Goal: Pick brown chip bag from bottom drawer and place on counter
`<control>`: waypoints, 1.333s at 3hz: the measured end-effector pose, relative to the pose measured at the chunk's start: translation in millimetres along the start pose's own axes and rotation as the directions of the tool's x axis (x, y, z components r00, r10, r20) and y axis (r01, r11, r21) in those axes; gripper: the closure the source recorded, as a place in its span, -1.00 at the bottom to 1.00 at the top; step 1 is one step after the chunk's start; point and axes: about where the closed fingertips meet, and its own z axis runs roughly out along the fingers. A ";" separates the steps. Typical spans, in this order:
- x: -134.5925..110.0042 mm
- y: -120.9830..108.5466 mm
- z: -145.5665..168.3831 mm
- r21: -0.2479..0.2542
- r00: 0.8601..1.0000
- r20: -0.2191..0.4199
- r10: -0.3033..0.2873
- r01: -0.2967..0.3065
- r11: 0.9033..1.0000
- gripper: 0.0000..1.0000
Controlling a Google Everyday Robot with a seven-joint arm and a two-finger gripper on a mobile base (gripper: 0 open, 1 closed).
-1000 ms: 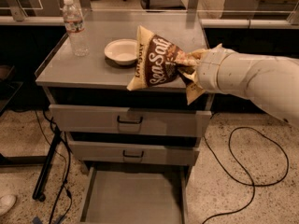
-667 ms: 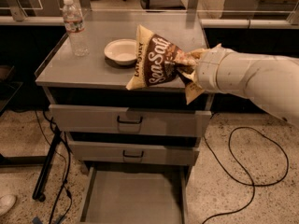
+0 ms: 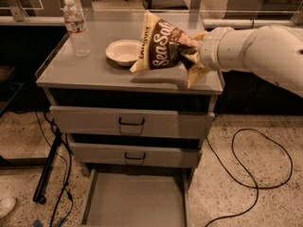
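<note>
The brown chip bag [image 3: 163, 46], dark brown with cream-yellow edges and white "Sea Salt" lettering, hangs tilted just above the counter [image 3: 90, 67], to the right of a bowl. My gripper [image 3: 189, 48] comes in from the right on a white arm and is shut on the bag's right end; the bag hides most of the fingers. The bag's lower corner is close to the counter surface; I cannot tell if it touches. The bottom drawer [image 3: 135, 200] stands pulled open below, with a bare grey floor.
A white bowl [image 3: 124, 51] sits mid-counter beside the bag. A clear water bottle [image 3: 75, 27] stands at the counter's left rear. Two upper drawers with black handles [image 3: 131, 122] are closed. A black cable [image 3: 251, 174] loops on the floor at right.
The bag and my gripper have moved a little farther back over the counter.
</note>
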 end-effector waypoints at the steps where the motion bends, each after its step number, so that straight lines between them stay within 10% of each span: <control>1: 10.3 -12.0 14.7 -0.014 0.999 -0.024 0.033 -0.033 0.999 1.00; 4: 40.6 -13.4 57.5 -0.097 0.991 -0.098 0.091 -0.101 0.990 1.00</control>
